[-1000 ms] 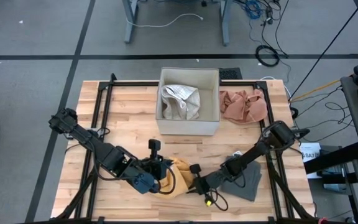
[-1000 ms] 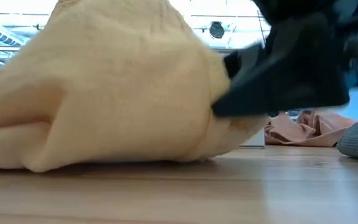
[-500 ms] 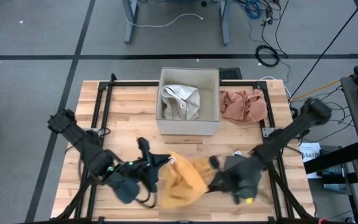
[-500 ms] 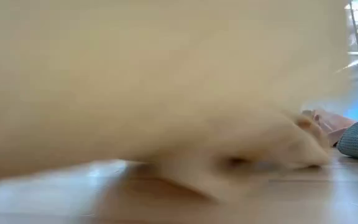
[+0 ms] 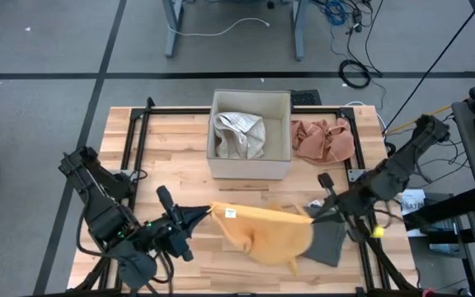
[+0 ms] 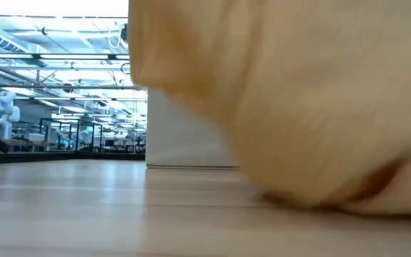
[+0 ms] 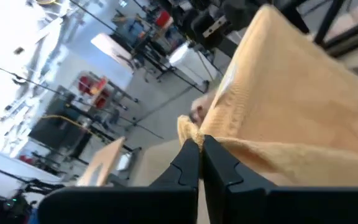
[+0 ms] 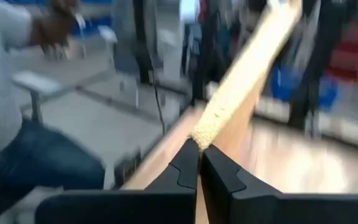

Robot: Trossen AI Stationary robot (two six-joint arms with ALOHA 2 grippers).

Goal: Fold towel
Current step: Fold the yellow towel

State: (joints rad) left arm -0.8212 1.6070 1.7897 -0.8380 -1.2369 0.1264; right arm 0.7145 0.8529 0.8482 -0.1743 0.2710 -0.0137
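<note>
Stretching between left gripper [image 5: 207, 212] and right gripper [image 5: 310, 216], both apparently pinching corners, yellow towel [image 5: 266, 233].

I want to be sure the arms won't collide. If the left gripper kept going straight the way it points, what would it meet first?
The left gripper, shut on the yellow towel, points along the taut edge toward the right gripper pinching the other corner. Probably only towel, then that gripper; height is unclear.

White box [image 5: 250, 165] holds cloth [image 5: 239, 135]; pink cloth [image 5: 322, 139] beside
</note>
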